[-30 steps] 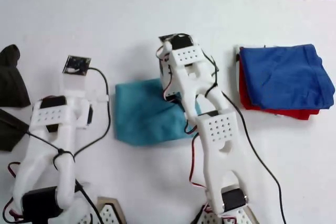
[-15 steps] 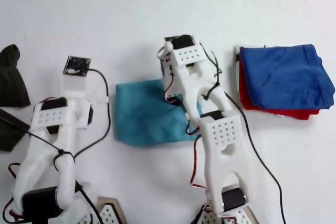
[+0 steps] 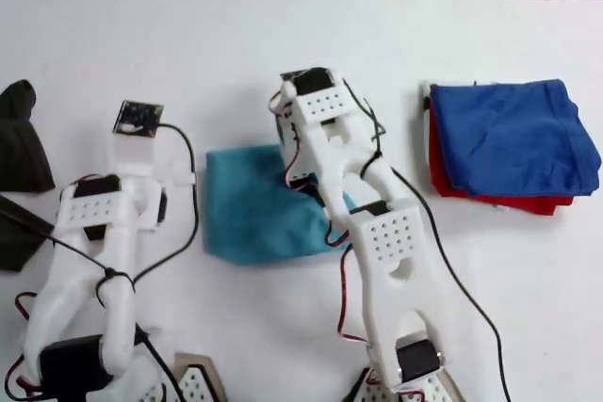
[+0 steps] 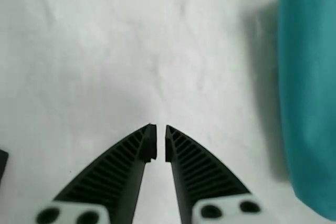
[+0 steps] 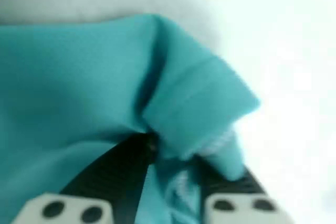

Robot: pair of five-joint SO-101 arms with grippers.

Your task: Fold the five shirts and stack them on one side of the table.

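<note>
Presently, my right gripper is pinched on the teal shirt; a bunched fold of the cloth is caught between its two black fingers, and the fabric rises in a ridge just beyond them. From the high view, the teal shirt lies near the middle of the table, between my two arms; it is folded to a rough rectangle; my right arm reaches over its right side and hides that edge.

My left gripper holds nothing; its fingers are pressed almost together, with only a thin slit between the tips; it hangs over bare table, with the teal shirt just beside it. In the high view my left arm stands to the left of the teal shirt, apart from it.

On the right side of the table the blue shirt lies folded on top of the red shirt; the red shows only as a strip along the near and left edges of the blue. This stack is apart from the teal shirt, with bare table between them.

At the far left edge of the table lies dark cloth, crumpled and partly cut off by the frame; I cannot tell whether it is one piece or two.
</note>
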